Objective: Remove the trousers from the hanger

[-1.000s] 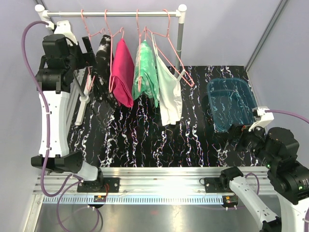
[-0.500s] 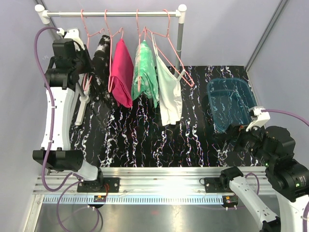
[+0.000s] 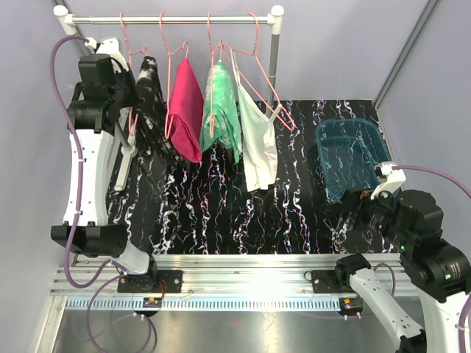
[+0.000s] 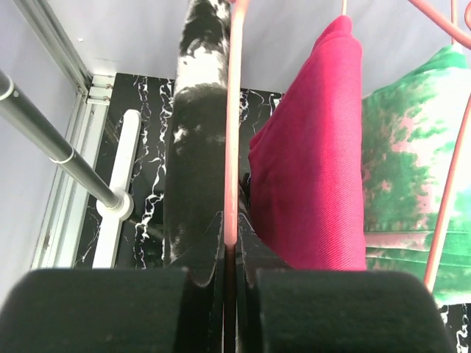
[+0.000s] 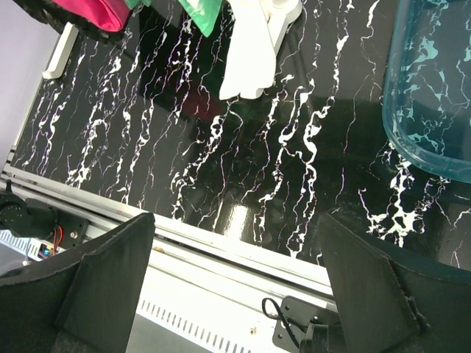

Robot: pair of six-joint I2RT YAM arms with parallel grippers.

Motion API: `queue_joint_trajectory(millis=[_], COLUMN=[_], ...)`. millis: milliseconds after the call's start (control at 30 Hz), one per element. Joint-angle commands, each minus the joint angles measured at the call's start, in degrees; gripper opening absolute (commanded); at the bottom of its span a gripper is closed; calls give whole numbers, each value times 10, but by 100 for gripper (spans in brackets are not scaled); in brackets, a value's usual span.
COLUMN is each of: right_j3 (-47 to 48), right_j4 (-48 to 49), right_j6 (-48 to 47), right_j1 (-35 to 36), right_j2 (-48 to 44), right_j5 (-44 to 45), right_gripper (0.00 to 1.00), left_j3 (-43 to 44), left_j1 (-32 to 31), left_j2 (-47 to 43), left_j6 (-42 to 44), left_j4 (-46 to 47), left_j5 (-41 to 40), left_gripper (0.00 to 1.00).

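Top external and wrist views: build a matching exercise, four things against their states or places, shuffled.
Column one
1. left gripper
2. right gripper
3. trousers
4. bin

Column two
A. open above the table
B. leftmost garment on the rail
C. teal, on the table's right side
D. shut on the pink hanger

Pairs: 1-D, 2-A, 3-B, 4-C

magenta garment (image 3: 186,110) | green garment (image 3: 221,112) | white top (image 3: 259,143) | teal bin (image 3: 353,158)
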Motion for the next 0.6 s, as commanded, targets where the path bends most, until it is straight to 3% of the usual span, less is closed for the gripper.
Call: queue_joint_trajectory(millis=[0, 167, 567], right_j3=[-2, -4, -4], right_j4=[23, 28, 29], right_j6=[-1, 2, 5], right_j1=[3, 3, 3], right_j2=[0, 0, -3], right_j5=[-18, -19, -25], right_gripper=[99, 100, 100], left_j3=[35, 8, 41], left_j1=[3, 3, 4], left_j2=[-17, -55, -72], left_j6=[-14, -28, -26], left_j4=[54, 122, 174], left_j5=[-1, 3, 34], left_gripper=[0, 0, 0])
